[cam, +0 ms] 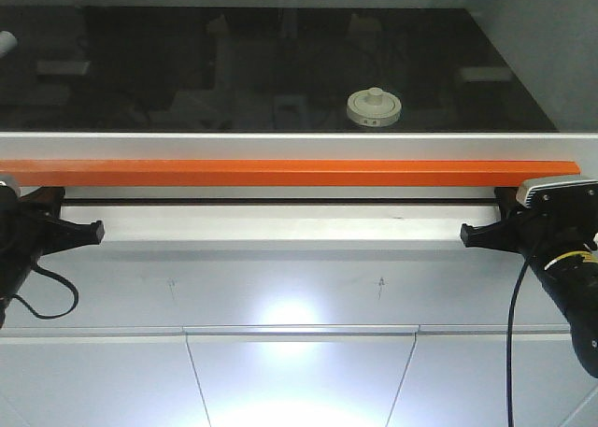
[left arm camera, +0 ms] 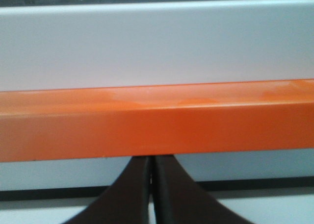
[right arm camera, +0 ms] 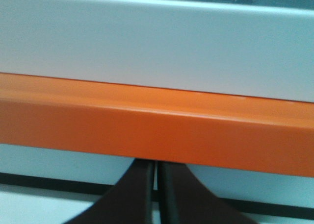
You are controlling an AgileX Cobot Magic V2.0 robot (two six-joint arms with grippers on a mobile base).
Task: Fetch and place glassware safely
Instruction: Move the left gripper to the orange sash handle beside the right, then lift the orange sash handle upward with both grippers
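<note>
Fingers of left gripper (left arm camera: 151, 160): black, pressed together, tips beneath long orange bar (cam: 290, 173)
Fingers of right gripper (right arm camera: 156, 164): together, beneath same bar
Small squat glass jar with cream-white knobbed lid (cam: 374, 107): upright behind dark glass pane (cam: 187, 72), right of centre

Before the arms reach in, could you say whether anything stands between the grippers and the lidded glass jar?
Yes. The clear glass jar with a cream-white knobbed lid appears to sit behind a dark glass pane, bordered below by a white frame and long orange bar. The left gripper and right gripper sit below that bar, outside.
</note>
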